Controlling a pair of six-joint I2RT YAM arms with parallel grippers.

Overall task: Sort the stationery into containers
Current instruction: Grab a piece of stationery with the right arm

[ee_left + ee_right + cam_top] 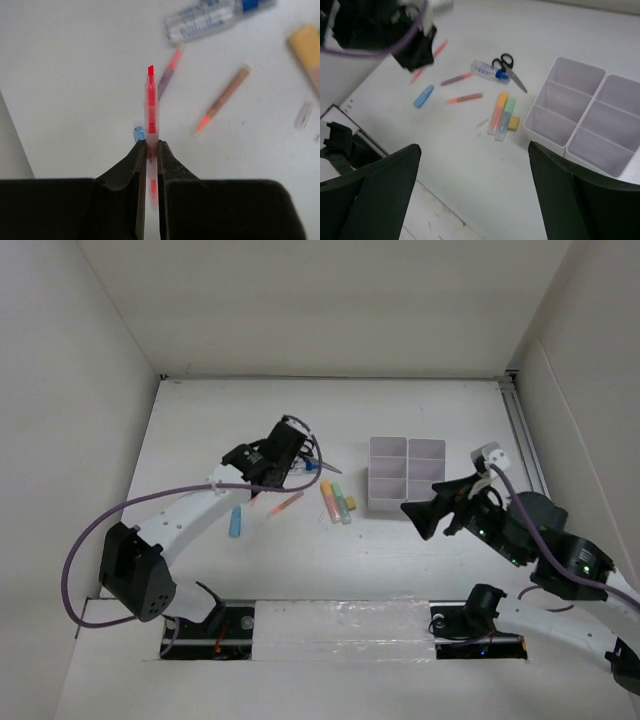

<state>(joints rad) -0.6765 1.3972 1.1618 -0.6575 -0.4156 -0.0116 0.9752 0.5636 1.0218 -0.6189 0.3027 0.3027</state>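
With the left gripper (151, 150) clenched on a red highlighter (151, 95) above the loose pens (220, 100), well left of the white six-compartment organiser (408, 456), the carry is in hand and next calls for swinging right over a compartment; the right gripper (474, 150) hangs spread, empty.

**Materials and finishes on the sorting table**

The table (300, 570) is a matt white board. A strip of glossy clear tape (340, 625) lies wrinkled along its near edge. The organiser (407, 480) is smooth white plastic with a soft sheen. The red highlighter (151, 107) has a translucent plastic barrel. The fingers (122, 175) of the left gripper (149, 150) are matt black and slightly grainy. The tube (200, 21) is clear, glossy plastic with a printed label. The scissors (510, 70) have black plastic handles and dull metal blades
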